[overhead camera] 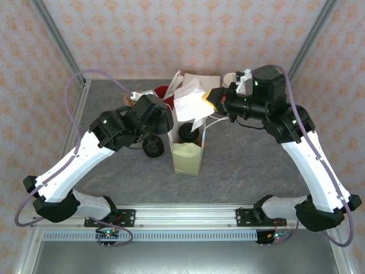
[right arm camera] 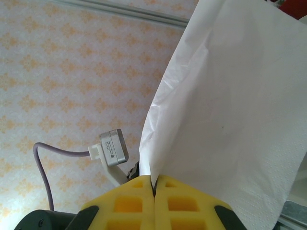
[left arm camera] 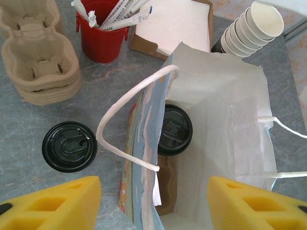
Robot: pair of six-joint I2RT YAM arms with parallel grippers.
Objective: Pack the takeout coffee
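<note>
We had the takeout coffee point(left arm camera: 173, 130) sitting inside the crinkly white paper bag point(left arm camera: 225, 105), round black lid up. The left gripper point(left arm camera: 151, 194) hung over it with its blocky yellow fingers spread wide. The right gripper point(right arm camera: 154, 194) pinched a white napkin above the bag. A second black-lidded cup stood at the bag's 9 o'clock.

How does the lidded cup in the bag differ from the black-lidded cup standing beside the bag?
The takeout coffee stands inside the paper bag, partly hidden by its wall; the other cup stands outside on the table, fully visible. The coffee shows a brown carrier by it in the bag; the other cup stands with none. Both tops are black.
</note>
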